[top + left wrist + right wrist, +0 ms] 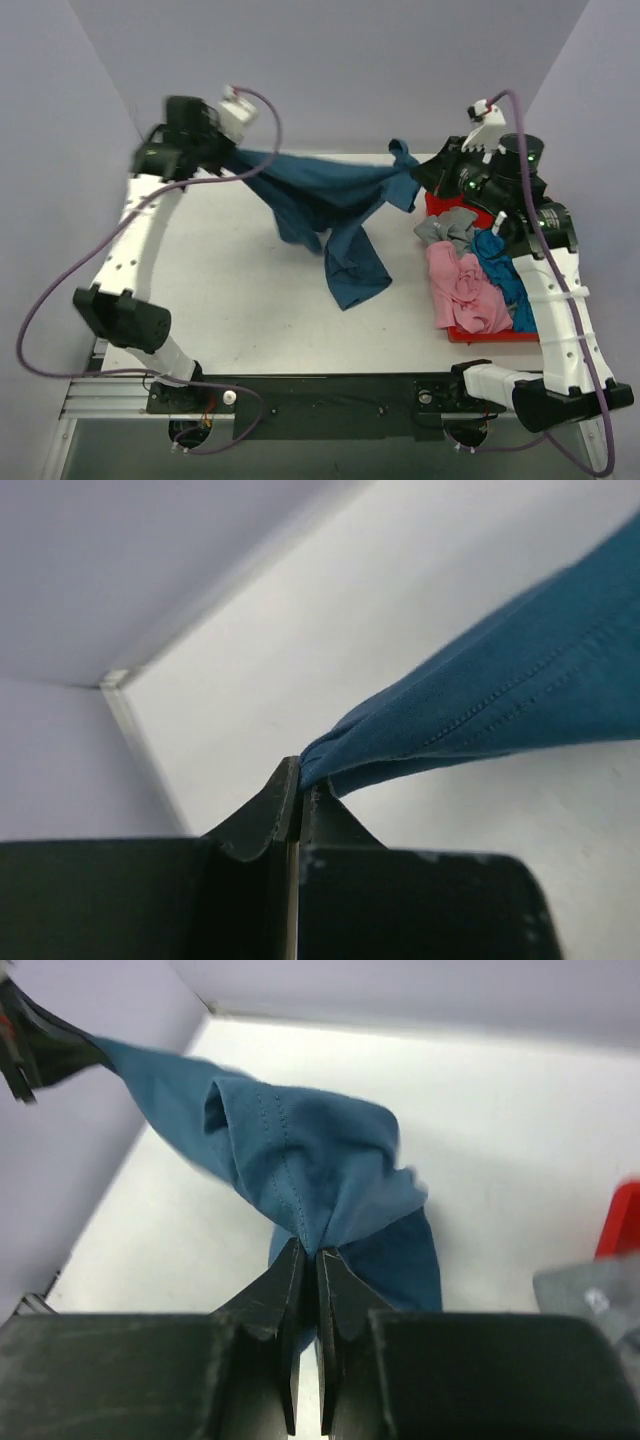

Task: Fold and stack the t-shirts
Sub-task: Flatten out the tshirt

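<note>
Two pairs of closed fingers, left fingers and right fingers, pinch the limp, light dark teal-blue cloth t-shirt stretched over the far white worktop. You'd best grip hems; loose folds likely slip.

You had a white table as the work surface, boxed in by plain lavender walls at the back and on both sides. A red tray sat on the table's right side, its long sides running front to back and its near rim not far from the front edge. Below the table's near left corner you could see silver metal rails.
</note>
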Controlling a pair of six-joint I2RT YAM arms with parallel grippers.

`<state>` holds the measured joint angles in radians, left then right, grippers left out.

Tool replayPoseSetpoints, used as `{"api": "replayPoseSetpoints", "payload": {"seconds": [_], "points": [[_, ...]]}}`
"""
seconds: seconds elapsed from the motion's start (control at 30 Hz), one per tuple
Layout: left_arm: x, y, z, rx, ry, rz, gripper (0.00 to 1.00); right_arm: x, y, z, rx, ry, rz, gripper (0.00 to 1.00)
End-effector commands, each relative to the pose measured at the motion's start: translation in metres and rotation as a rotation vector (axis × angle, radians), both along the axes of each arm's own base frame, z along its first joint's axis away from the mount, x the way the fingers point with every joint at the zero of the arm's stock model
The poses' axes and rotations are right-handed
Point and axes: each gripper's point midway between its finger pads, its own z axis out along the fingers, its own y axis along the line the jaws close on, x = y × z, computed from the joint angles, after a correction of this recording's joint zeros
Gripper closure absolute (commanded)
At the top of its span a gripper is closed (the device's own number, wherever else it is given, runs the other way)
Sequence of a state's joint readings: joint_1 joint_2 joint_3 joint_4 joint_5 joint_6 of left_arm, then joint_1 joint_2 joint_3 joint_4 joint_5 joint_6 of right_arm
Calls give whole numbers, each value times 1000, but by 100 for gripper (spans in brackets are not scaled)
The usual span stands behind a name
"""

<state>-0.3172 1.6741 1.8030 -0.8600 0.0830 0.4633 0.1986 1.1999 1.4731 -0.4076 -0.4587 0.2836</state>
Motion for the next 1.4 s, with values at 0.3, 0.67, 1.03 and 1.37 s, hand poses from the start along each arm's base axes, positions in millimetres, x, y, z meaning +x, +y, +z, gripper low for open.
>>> {"api": "replayPoseSetpoints", "payload": {"seconds": [0.3, 0.67, 1.03, 1.37], "points": [[-207, 147, 325, 62, -817, 268, 100, -118, 48, 205, 250, -655, 314, 100], [-165, 124, 282, 54, -646, 155, 100, 23, 110, 151, 265, -521, 299, 100], [-132, -46, 132, -89, -173, -211, 100, 208, 100, 52, 316, -220, 7, 100], [-264, -262, 45, -174, 185, -850, 100, 224, 21, -77, 107, 146, -151, 54]]}}
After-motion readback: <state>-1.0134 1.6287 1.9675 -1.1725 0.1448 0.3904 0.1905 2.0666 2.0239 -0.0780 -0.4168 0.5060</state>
